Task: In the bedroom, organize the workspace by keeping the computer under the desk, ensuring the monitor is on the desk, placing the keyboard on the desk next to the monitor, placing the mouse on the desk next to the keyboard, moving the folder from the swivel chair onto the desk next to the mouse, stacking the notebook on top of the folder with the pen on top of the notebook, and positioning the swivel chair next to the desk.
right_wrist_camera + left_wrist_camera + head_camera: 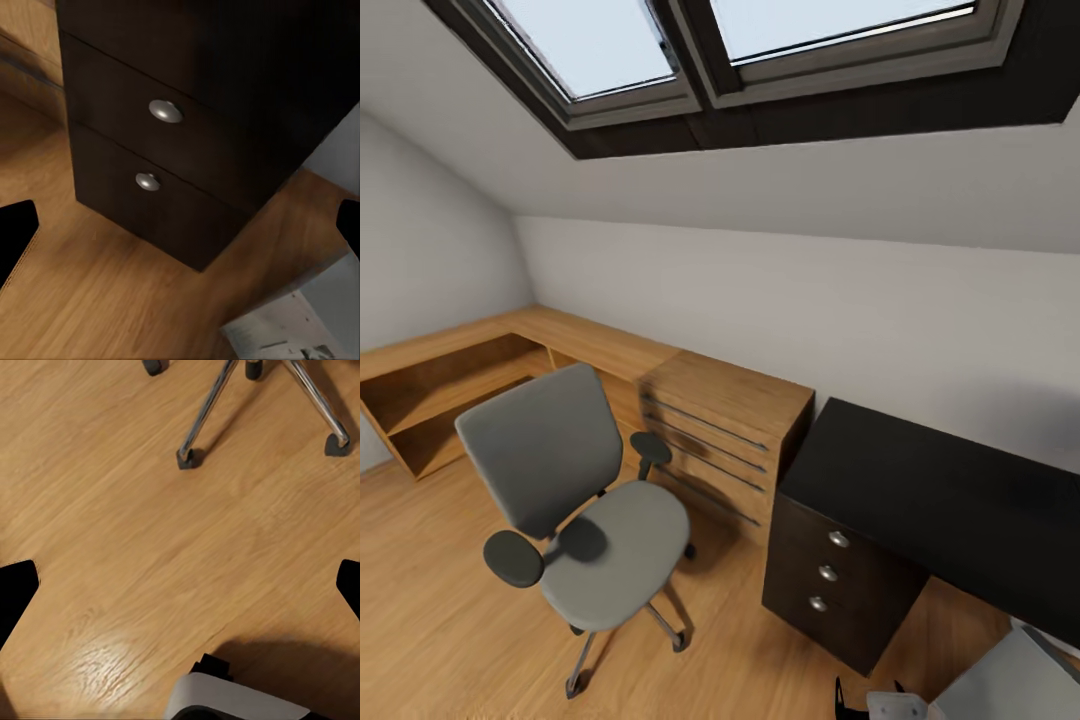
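**Chair out on the floor, desk top looks bare, both grippers spread with nothing in them**

So the swivel chair (585, 505) is sitting on the wooden floor (440, 620), grey seat with nothing on it that I can see, well apart from the desk (950, 490). Between the two stands a wooden chest of drawers (725, 440), right up against the desk's black drawer unit (830, 575), and light wooden corner shelving (450, 380) runs along the wall behind the chair.

Left gripper (180, 585): fingers wide apart, nothing between them, pointing down at bare floor. Ahead of it are the chair's chrome legs (206, 409) and castors, near but not touching.

Right gripper (180, 225): also spread open and empty, aimed at the drawer unit (172, 150), two of the round knobs just ahead of the fingers. A light grey box, probably the computer (289, 322), shows just beside it, low by the desk

The visible part of the desk's glossy top is bare
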### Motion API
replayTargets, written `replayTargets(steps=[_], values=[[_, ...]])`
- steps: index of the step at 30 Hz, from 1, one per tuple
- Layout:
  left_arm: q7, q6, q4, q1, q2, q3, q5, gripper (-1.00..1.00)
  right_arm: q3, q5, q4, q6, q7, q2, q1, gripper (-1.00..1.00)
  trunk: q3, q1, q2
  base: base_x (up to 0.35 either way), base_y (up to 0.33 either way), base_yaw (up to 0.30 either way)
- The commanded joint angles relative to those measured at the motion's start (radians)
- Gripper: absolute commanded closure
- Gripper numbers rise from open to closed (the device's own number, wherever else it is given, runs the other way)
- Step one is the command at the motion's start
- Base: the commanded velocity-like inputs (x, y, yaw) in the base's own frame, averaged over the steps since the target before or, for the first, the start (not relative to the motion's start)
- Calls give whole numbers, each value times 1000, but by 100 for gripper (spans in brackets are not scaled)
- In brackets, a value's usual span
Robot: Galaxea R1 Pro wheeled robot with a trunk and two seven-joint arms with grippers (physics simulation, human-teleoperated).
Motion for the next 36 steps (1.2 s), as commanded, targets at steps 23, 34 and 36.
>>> replayTargets(steps=[23,34,36], values=[[-116,-3,6,-1,-12,-20,-2,-100,1,-5,37,-93,-8,-98,-1,-100,-1,0,-1,0,0,286],[-126,-7,7,-1,-19,-9,5,-100,1,-6,55,-104,-9,-82,-1,-100,-1,0,-1,0,0,286],[-127,-7,7,-1,-18,-8,6,-100,1,-6,55,-104,-9,-82,-1,-100,-1,0,-1,0,0,286]])
